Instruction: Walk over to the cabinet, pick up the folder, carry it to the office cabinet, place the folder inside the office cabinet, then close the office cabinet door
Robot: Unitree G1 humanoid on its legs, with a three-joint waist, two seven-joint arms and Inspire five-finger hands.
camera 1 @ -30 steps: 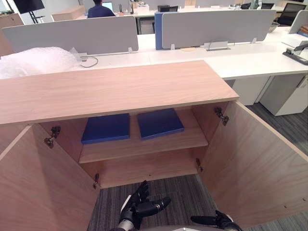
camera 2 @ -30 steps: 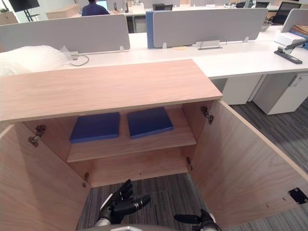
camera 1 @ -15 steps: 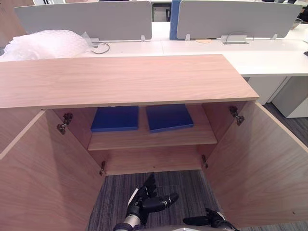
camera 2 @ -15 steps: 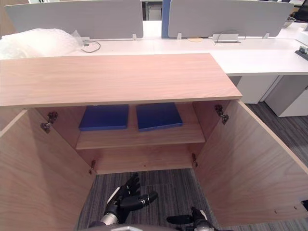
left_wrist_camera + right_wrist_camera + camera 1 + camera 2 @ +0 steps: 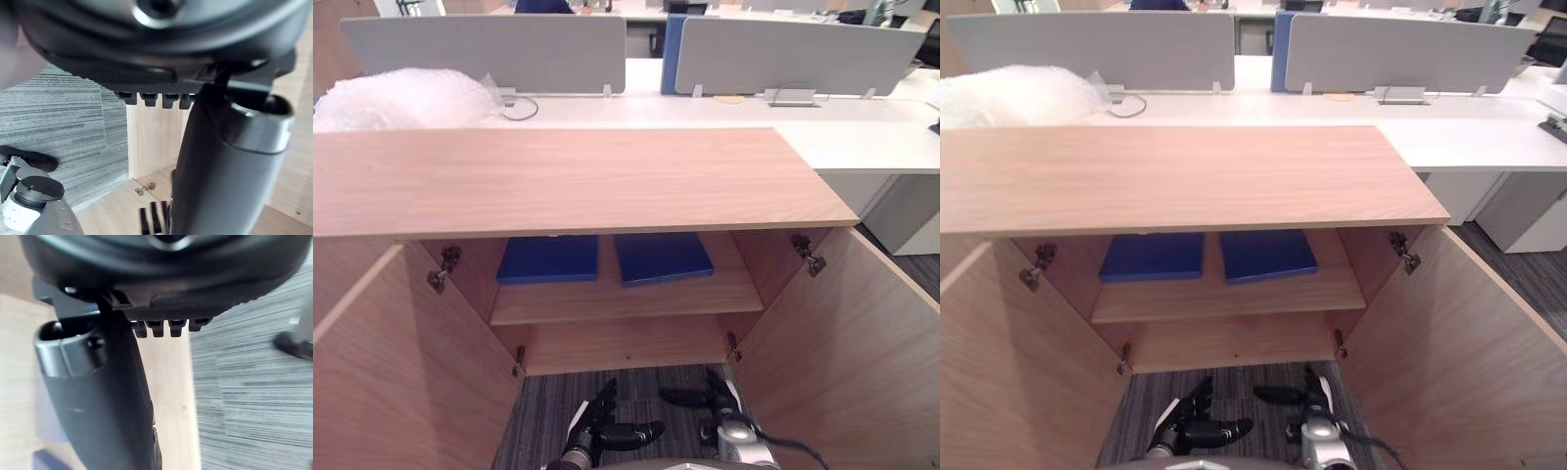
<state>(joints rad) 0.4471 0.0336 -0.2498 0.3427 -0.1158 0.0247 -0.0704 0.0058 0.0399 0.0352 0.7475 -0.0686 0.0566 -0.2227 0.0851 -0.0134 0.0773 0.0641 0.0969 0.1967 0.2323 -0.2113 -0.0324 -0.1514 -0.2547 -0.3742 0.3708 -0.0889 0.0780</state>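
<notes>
Two blue folders lie flat side by side on the upper shelf of the wooden cabinet, the left folder and the right folder. Both cabinet doors stand wide open. My left hand hangs low in front of the cabinet's lower opening, fingers relaxed and thumb out, holding nothing. My right hand is beside it, a little higher and nearer the opening, with straight fingers and its thumb free, also holding nothing. Both hands are well below the folders' shelf.
The open left door and right door flank the space where my hands are. Grey carpet lies below. Behind the cabinet stand white desks with grey dividers, and a heap of bubble wrap.
My right hand has risen and moved forward toward the cabinet's lower opening. The left hand has hardly moved. The camera has shifted, so the whole scene sits differently.
</notes>
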